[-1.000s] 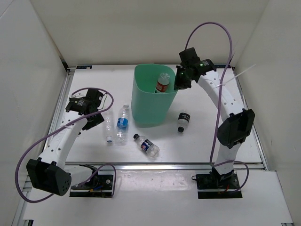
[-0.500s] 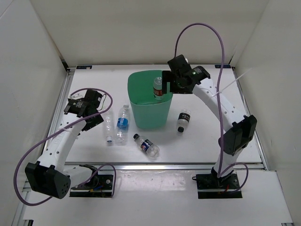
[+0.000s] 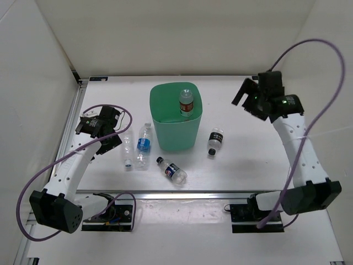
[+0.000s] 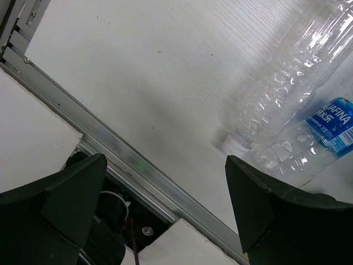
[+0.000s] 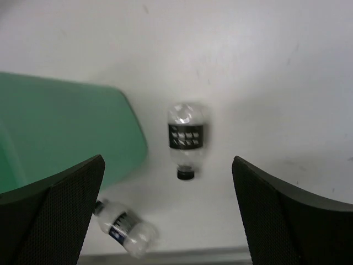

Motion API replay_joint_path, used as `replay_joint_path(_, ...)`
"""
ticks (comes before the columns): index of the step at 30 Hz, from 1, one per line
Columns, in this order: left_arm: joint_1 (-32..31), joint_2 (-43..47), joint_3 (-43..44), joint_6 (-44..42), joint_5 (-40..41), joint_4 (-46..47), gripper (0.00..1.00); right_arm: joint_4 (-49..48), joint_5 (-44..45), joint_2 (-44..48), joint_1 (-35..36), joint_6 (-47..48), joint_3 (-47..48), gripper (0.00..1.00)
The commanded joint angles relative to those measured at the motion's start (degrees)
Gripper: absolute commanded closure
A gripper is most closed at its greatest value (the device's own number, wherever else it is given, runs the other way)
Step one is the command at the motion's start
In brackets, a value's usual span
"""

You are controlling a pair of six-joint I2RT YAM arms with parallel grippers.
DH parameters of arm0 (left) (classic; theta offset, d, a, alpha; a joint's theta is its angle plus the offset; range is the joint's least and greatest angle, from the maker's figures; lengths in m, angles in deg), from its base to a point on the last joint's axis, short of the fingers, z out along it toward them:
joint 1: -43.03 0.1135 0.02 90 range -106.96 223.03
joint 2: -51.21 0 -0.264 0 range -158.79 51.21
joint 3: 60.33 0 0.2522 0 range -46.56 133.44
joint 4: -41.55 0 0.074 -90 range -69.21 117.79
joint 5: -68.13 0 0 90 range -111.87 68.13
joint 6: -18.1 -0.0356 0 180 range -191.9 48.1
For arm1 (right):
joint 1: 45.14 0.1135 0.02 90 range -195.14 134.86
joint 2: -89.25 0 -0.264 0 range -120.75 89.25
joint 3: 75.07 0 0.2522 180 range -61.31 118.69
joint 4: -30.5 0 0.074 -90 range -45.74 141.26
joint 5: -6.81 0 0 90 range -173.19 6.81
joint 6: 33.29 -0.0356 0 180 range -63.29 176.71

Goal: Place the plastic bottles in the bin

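Our right end effector (image 3: 245, 93) stands spread wide and empty, hanging above the table (image 3: 242, 160) well clear of the bin (image 3: 165, 132). A second ago it was pinching the bin's rim, with the red-labelled bottle (image 3: 187, 104) already inside. Half a second ago it was over the opening, and since then it has let go and swung away to its own right. That bottle now sits upright inside the bin, against the wall nearest this end effector, so we judge one of five delivered. The bin also sits slightly further from the right end effector than in the earliest frame, apparently moved by that grip. In the wrist view, the black-labelled bottle (image 5: 186, 138) lies on its side straight ahead between the fingers, cap towards the bottom of the picture. It is just beside the bin and looks the natural next pick for this arm. Beyond it, near the bin's front corner, lies a dark-labelled bottle (image 5: 124, 226). Our left end effector (image 4: 165, 163) is likewise spread and holds nothing, and its arm has not shifted across the frames. It hovers low over the table, with the white cap of the unlabelled clear bottle (image 4: 281, 83) just beyond its right finger. The blue-labelled Aquafina bottle (image 4: 331, 118) lies alongside. All four bottles on the table lie where they lay before.
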Motion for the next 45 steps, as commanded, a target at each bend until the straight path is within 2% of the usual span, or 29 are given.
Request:
replay_joint_path(1, -0.2, 1.5, -0.6, 0.6, -0.2, -2.6, 0.00, -6.9, -14.2, -4.4, -2.5, -1.8, -14.6, 0.00)
replay_joint_path(4, -0.2, 1.5, -0.6, 0.6, -0.2, -2.6, 0.00, -10.2, -17.1, -8.8, -3.1, 0.0, -19.0, 0.00)
replay_joint_path(11, -0.2, 1.5, -1.9, 0.0, -0.2, -2.6, 0.00, -13.8, -20.1, -18.6, -1.3, 1.7, -20.9, 0.00)
replay_joint_path(20, -0.2, 0.9, -1.3, -0.6, -0.2, -2.6, 0.00, -16.7, -22.7, -32.7, 0.6, 2.4, -17.4, 0.01)
replay_joint_path(22, -0.2, 0.4, -1.3, -0.6, -0.2, -2.6, 0.00, -16.7, -22.7, -33.4, 0.6, 2.4, -17.4, 0.14)
replay_joint_path(23, -0.2, 0.4, -1.3, -0.6, -0.2, -2.6, 0.00, -15.4, -22.7, -33.9, -0.2, 2.4, -17.4, 0.31)
replay_joint_path(25, -0.2, 0.4, -0.8, -0.6, -0.2, -2.1, 0.00, -13.9, -20.3, -31.2, -1.7, 2.4, -17.4, 0.50)
replay_joint_path(26, -0.2, -0.1, -0.8, -0.6, -0.2, -2.0, 0.00, -11.9, -19.3, -26.7, -2.3, 2.4, -17.4, 0.62)
replay_joint_path(30, -0.2, -0.2, -0.3, -0.6, -1.4, -1.5, 0.00, -6.9, -17.3, -12.6, -4.8, 2.4, -13.6, 0.73)
replay_joint_path(33, -0.2, -0.2, -1.0, -0.6, -1.4, -1.0, 0.00, -3.7, -16.1, -6.3, -4.9, 1.3, -2.6, 0.73)
replay_joint_path(35, -0.2, -0.2, -1.6, -0.6, -2.0, -0.5, 0.00, -3.7, -14.9, -5.7, -2.3, 1.3, 7.9, 0.73)
replay_joint_path(37, -0.2, -0.7, -1.6, -0.6, -2.0, -0.5, 0.00, -6.5, -14.9, -5.7, 1.2, 1.3, 13.2, 0.73)
replay_joint_path(39, -0.2, -0.7, -1.6, -0.6, -2.6, 0.1, 0.00, -10.8, -17.9, -9.9, 4.9, 1.3, 18.9, 0.72)
replay_joint_path(42, -0.2, -2.1, -0.2, -0.6, -2.6, 0.8, 0.00, -9.1, -18.5, -17.5, 10.6, 1.3, 27.9, 0.69)
replay_joint_path(43, -0.2, -2.1, 0.5, -0.6, -2.6, 0.8, 0.00, -8.6, -18.5, -22.1, 12.0, 2.0, 33.6, 0.67)
replay_joint_path(44, -0.2, -2.9, 1.9, -0.6, -2.6, 0.8, 0.00, -8.6, -18.5, -24.0, 13.2, 2.9, 35.2, 0.59)
replay_joint_path(45, -0.2, -3.6, 2.5, -0.6, -2.6, 0.8, 0.00, -8.6, -19.3, -25.5, 15.0, 2.9, 35.8, 0.48)
